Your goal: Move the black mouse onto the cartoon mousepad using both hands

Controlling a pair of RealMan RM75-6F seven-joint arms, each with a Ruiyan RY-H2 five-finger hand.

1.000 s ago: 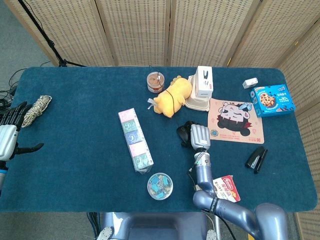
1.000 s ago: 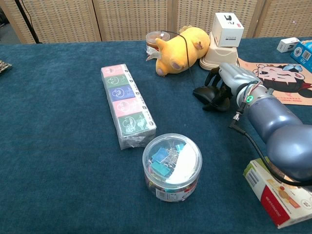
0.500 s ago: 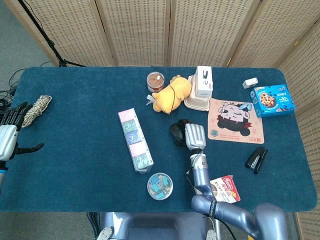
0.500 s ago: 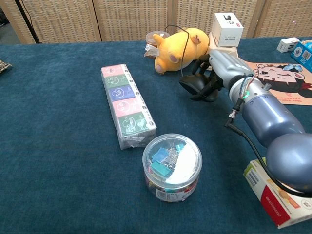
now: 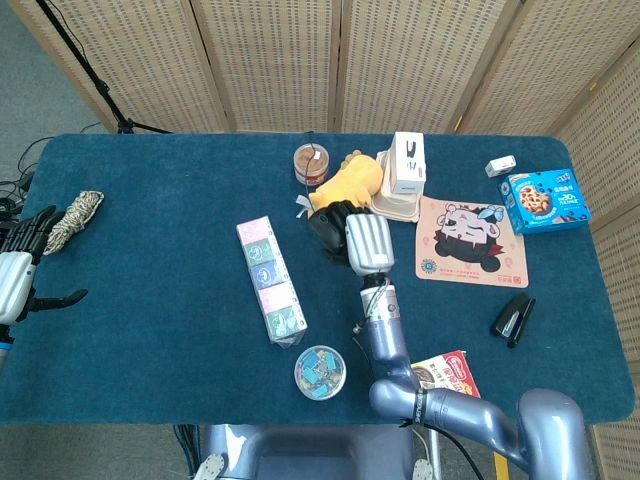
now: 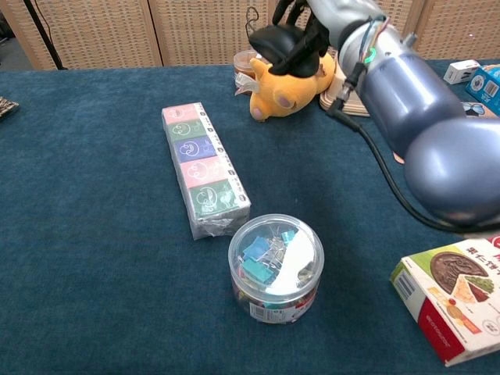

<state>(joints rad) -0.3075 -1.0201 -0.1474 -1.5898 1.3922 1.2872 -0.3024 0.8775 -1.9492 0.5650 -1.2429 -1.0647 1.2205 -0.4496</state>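
My right hand [image 5: 366,244] grips the black mouse [image 5: 327,228] and holds it up off the table, over the yellow plush toy. In the chest view the mouse [image 6: 277,39] hangs high near the top edge, in the fingers of the right hand [image 6: 316,22]. Flat on the blue table to the right lies the cartoon mousepad [image 5: 468,240]; in the chest view my right arm hides it. At the far left edge my left hand [image 5: 16,274] hovers with fingers spread, holding nothing.
A yellow plush [image 5: 347,183] sits below the mouse, beside a brown jar [image 5: 311,163] and a white box [image 5: 407,165]. A tissue-pack strip [image 5: 270,280], a clip tub [image 5: 321,371], a stapler [image 5: 512,320], a cookie box [image 5: 545,200] and a rope coil [image 5: 72,218] dot the table.
The right hand has lifted the mouse off the table and carried it up and leftward, over the plush. The left hand has not moved.
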